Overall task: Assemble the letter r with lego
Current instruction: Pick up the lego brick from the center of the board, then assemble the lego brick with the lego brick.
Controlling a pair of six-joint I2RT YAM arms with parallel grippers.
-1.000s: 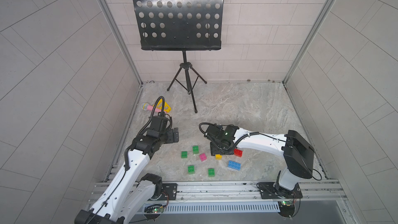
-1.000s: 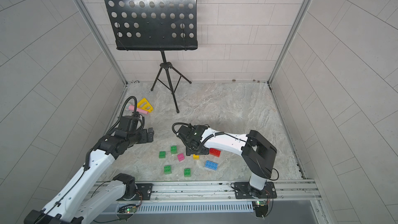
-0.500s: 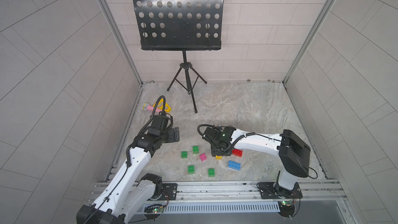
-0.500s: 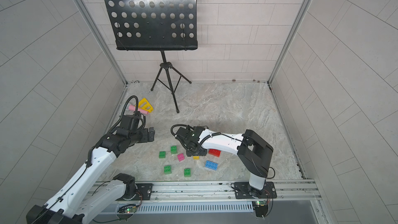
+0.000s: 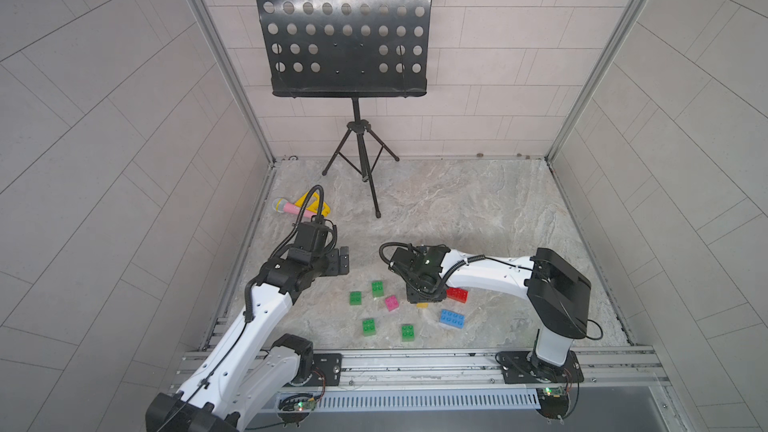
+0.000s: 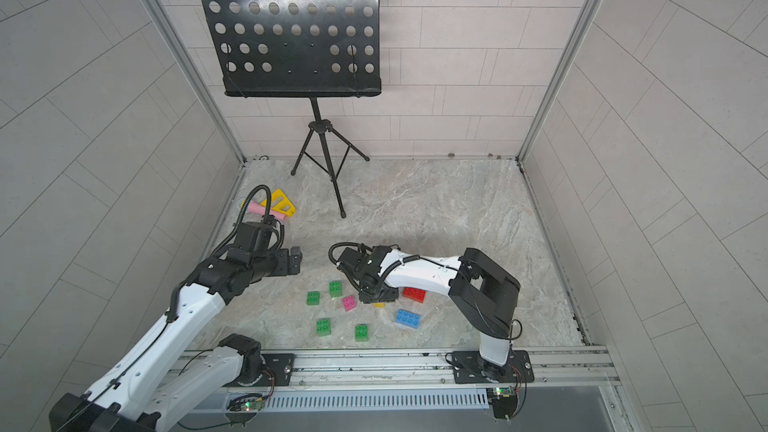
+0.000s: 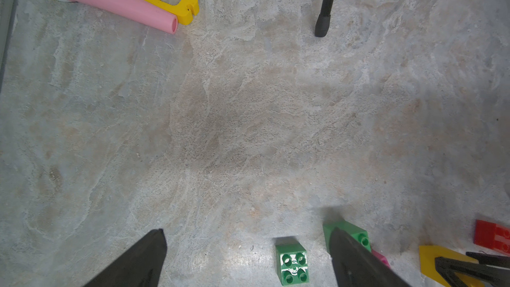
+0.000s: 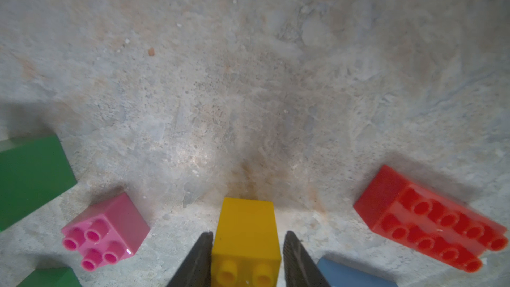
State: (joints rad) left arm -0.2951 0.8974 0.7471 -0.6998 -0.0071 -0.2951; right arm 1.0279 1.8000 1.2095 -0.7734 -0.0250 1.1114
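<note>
Loose lego lies on the stone floor in both top views: several green bricks (image 5: 355, 298) (image 6: 323, 327), a pink brick (image 5: 391, 302), a red brick (image 5: 457, 294) and a blue brick (image 5: 452, 319). My right gripper (image 8: 248, 233) (image 5: 422, 299) is down at the floor, shut on the yellow brick (image 8: 245, 227), which stands between pink (image 8: 106, 230) and red (image 8: 430, 216). My left gripper (image 7: 247, 230) (image 5: 343, 259) hovers open and holds nothing, up and to the left of the bricks. One green brick (image 7: 292, 263) lies below its gap.
A black music stand (image 5: 345, 35) rises at the back, with a tripod foot (image 5: 377, 214) on the floor. A pink toy microphone (image 5: 286, 206) and a yellow triangular toy (image 5: 318, 205) lie at the left wall. The metal rail (image 5: 415, 361) bounds the front.
My right gripper's jaws have come together around the yellow brick, and that wrist edged slightly left. The left arm has barely moved.
</note>
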